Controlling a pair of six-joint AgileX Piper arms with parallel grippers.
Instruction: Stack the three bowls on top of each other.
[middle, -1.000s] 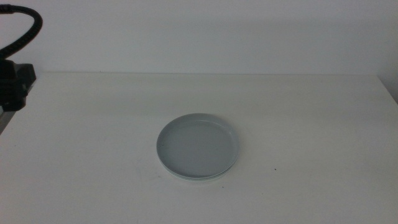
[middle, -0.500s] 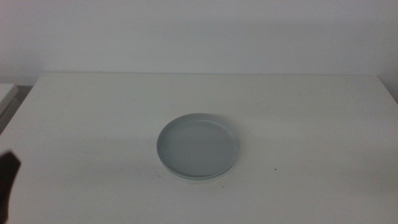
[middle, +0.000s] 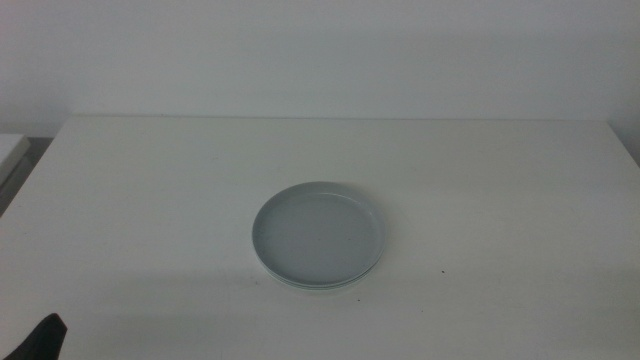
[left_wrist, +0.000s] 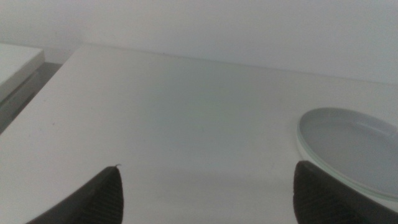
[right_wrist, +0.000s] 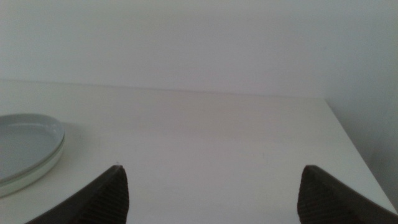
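The three bowls (middle: 319, 236) are found already nested in one pile near the middle of the white surface (middle: 500, 180), the grey-blue one uppermost and only thin pale rims of the others showing beneath its near edge; being round, the pile offers no long axis to be lined up with. No further placing appears to be called for, so the task is judged complete. From the pile outward, the left hand (left_wrist: 205, 193) is met first: its jaws are spread wide with nothing between them, it is held low near the front left corner of the surface, and the pile (left_wrist: 351, 149) is seen lying off to its right side, ahead. The right hand (right_wrist: 211, 190) is likewise spread wide and empty, with the pile (right_wrist: 28, 146) lying off to its left. Both hands are well apart from the bowls, and which is nearer cannot be told.
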